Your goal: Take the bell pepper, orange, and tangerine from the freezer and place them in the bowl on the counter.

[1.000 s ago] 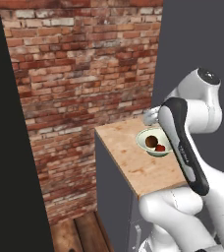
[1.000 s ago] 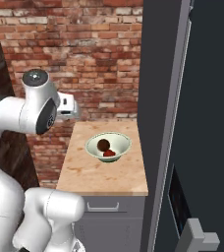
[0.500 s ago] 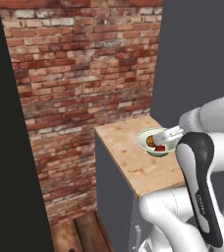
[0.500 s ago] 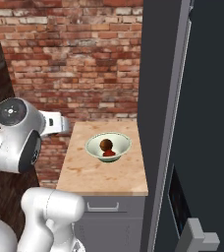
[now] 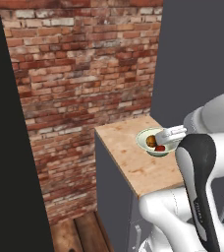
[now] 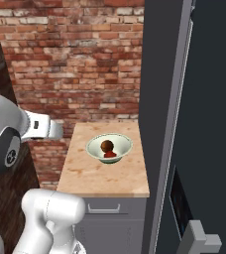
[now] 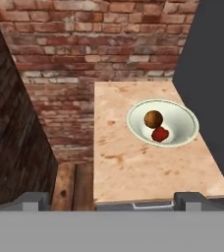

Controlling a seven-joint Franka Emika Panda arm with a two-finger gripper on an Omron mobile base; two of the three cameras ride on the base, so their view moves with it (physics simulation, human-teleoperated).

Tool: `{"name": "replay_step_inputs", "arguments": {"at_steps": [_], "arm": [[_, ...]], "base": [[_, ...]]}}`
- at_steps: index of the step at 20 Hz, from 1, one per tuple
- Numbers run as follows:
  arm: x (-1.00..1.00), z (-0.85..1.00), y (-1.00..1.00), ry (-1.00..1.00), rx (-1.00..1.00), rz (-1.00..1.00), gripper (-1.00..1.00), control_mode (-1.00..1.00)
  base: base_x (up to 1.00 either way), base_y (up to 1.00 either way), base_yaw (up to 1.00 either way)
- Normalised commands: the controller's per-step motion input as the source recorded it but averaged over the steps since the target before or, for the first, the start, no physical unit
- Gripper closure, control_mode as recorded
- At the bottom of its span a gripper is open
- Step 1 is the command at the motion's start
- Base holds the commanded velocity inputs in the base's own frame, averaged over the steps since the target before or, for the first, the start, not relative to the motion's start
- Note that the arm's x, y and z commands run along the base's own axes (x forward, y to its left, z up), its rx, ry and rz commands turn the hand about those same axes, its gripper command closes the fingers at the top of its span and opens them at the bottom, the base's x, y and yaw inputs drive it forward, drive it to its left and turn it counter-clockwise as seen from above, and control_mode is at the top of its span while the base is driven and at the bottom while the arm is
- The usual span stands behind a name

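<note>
One bowl, two fruits, one counter.

There was one wide, shallow, pale greenish-white bowl (image 7: 182, 116) on one light speckled wooden counter (image 7: 133, 167). Inside the bowl lay one round orange-brown fruit (image 7: 153, 118) and one small glossy red lumpy bell pepper (image 7: 159, 134). One metal bar handle (image 6: 104, 210) showed on the grey cabinet front below the counter.

Flat, even rendered light, no visible source. The brick wall (image 5: 84, 74) and counter (image 7: 133, 162) are evenly lit; no glare is seen. The left edge of the left base view is nearly black. A soft shadow is cast inside the bowl (image 7: 182, 123). Textures are coarse and slightly soft; no edge distortion is noticed.
</note>
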Motion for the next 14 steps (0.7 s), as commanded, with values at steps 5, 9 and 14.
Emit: {"name": "replay_step_inputs", "arguments": {"at_steps": [5, 9, 14], "arm": [[-0.14, 0.00, -0.12, 0.00, -0.02, 0.00, -1.00, -1.00], [-0.05, 0.00, -0.02, 0.00, 0.00, 0.00, -1.00, -1.00], [0.00, 0.00, 0.00, 0.01, 0.00, 0.00, -1.00, 1.00]], "base": [[0.00, 0.00, 0.00], [0.00, 0.00, 0.00], [-0.04, 0.00, 0.00]]}}
